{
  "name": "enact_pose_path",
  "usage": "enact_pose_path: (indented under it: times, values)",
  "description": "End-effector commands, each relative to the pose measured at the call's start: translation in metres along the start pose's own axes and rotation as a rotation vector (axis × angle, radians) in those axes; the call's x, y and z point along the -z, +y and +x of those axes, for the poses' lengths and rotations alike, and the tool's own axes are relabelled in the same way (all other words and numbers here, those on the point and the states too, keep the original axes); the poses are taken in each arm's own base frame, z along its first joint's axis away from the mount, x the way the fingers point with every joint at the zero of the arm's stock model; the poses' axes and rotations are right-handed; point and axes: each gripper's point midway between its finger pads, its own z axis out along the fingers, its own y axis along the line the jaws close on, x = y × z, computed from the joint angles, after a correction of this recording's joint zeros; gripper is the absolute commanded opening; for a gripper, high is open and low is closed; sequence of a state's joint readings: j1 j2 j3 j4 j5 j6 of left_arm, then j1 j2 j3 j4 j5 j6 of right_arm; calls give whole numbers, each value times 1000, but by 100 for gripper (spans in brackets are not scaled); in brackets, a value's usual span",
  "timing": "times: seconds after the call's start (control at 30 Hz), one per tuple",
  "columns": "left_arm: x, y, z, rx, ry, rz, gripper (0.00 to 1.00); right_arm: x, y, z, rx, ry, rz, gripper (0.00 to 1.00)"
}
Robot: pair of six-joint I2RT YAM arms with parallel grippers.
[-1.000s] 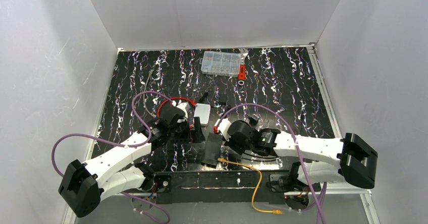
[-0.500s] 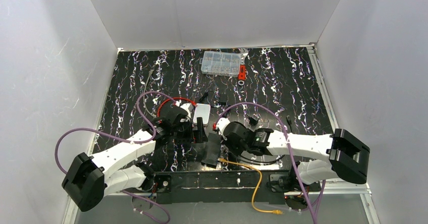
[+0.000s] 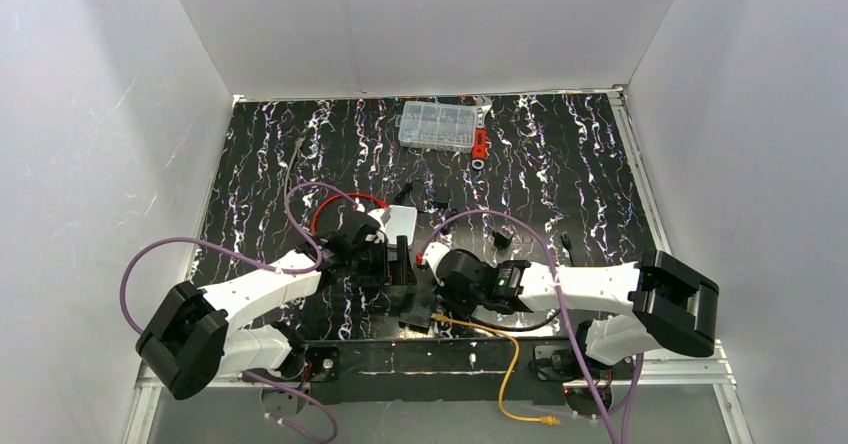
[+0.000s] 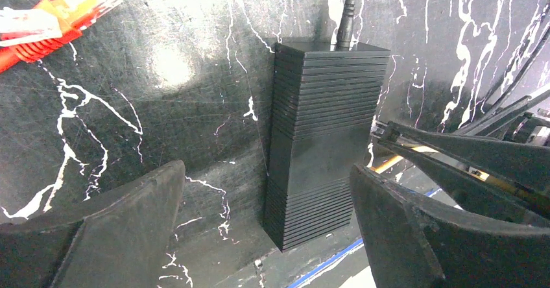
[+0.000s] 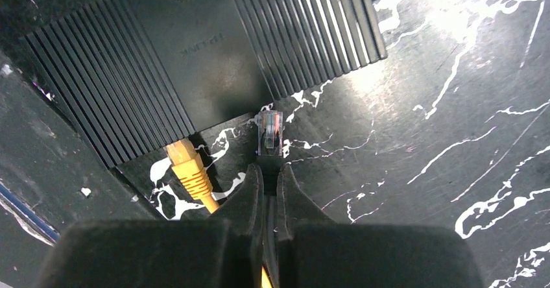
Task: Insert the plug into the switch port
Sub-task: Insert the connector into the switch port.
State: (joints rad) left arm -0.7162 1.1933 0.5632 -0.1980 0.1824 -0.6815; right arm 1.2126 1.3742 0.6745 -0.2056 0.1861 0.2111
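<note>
Black marbled tabletop [image 3: 560,164], one ribbed black switch box [image 5: 194,48], one clear plug [image 5: 270,132] pinched in right fingers [image 5: 248,194], tip just short of box edge, ports not visible, one yellow connector [image 5: 187,171] beside it, left fingers [image 4: 123,229] spread wide, box between them

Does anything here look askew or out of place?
Yes. The clear plug, held in the shut right claw, faces the black switch crookedly: it points straight ahead, while the switch's near edge runs slantwise across its path. Beside it, a yellow connector sits at that same edge.
</note>
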Motion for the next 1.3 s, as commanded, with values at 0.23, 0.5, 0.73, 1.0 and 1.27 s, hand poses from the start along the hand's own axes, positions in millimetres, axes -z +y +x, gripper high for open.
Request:
enact_pose_path:
  times: [0.23,0.5,0.73,1.0,1.27]
  values:
    - [-2,-3,5,2,21,31,97,-5,16,-8,-6,-44,-49,1]
    - [-6,-1,12,9,49,32,94,-7,21,-10,1,-49,-59,1]
    - [-10,-2,18,14,79,54,86,-9,26,-13,21,-63,-77,1]
    - [-15,-8,24,2,127,93,69,-12,27,-15,51,-79,-78,1]
    - [-16,-9,29,2,146,110,56,-16,32,-16,62,-82,-92,1]
